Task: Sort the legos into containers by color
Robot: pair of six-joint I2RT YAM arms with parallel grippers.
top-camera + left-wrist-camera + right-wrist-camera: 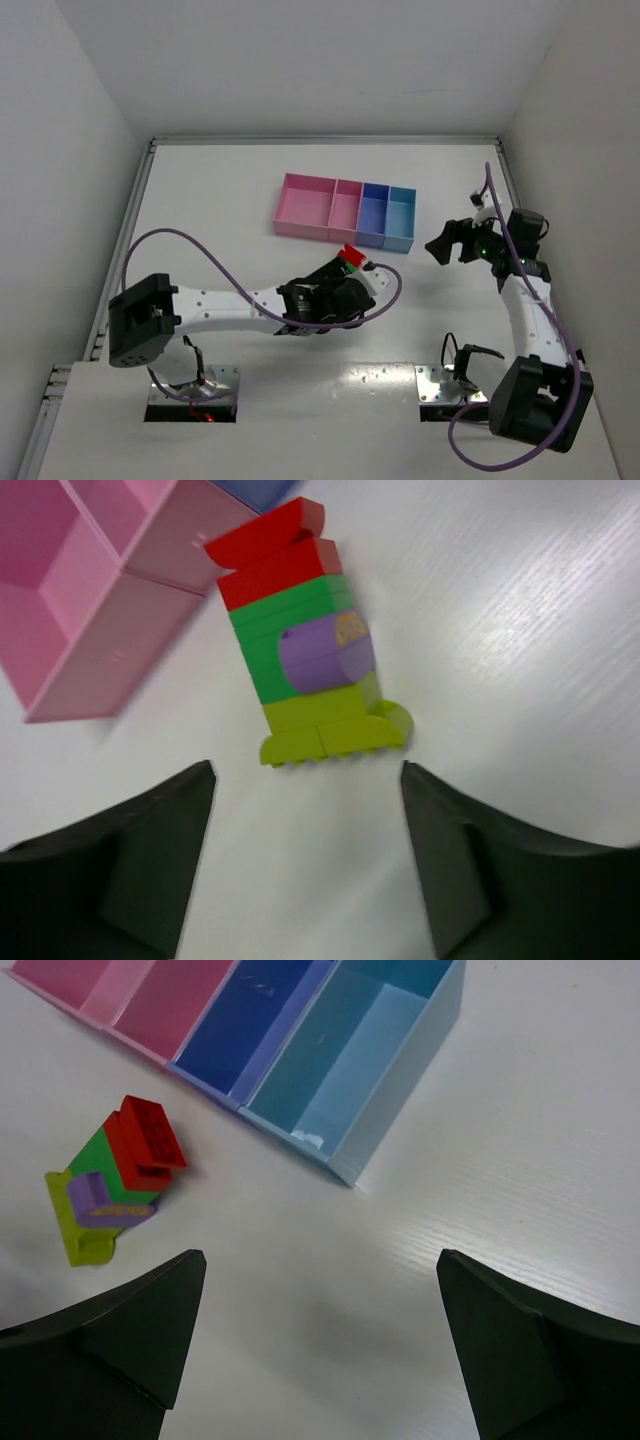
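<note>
Legos [310, 640] sat in one stack, red, green, purple and yellow-green, on the worktop [220, 200] near four joined containers [334, 205]. Both the left claw [308, 775] and the right claw [320, 1260] gaped open, empty.

Left arm [230, 310] lies stretched low toward the right, left claw [305, 778] parted; right arm [530, 305] stands bent upward, right claw [320, 1260] spread wide.

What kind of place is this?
Likely a robotics test cell: left arm and right arm bolted to a white table, plain white walls around, plus a toy brick stack and bins.
</note>
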